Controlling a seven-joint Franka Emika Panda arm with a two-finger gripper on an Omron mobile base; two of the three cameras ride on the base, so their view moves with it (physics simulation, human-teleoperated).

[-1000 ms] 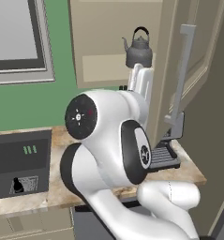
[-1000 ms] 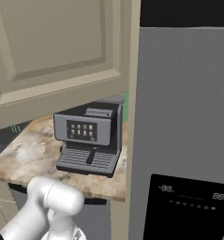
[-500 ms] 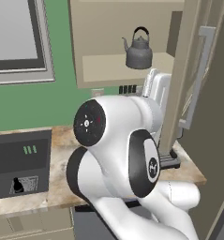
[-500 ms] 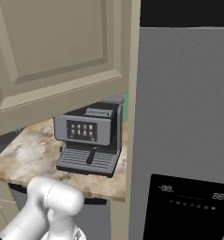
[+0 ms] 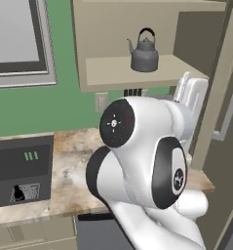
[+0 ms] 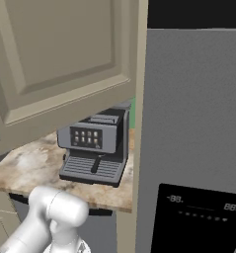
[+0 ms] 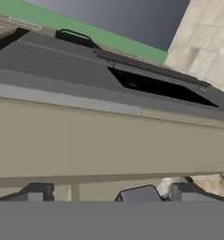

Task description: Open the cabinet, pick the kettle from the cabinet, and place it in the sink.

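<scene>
jaws apart; kettle (image 5: 145, 52) sits at twelve o'clock in the open cabinet (image 5: 137, 73); arm could clip the door (image 6: 60, 64) reaching in.

Open cabinet (image 6: 60, 59) door above coffee machine (image 6: 94, 146)

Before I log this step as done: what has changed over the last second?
The cabinet door has swung further open, its handle moving right in the left base view, and the arm's big joints have turned and shifted right in front of the counter. The kettle stayed on its shelf, and the coffee machine stayed put. The claw took hold of nothing.
</scene>
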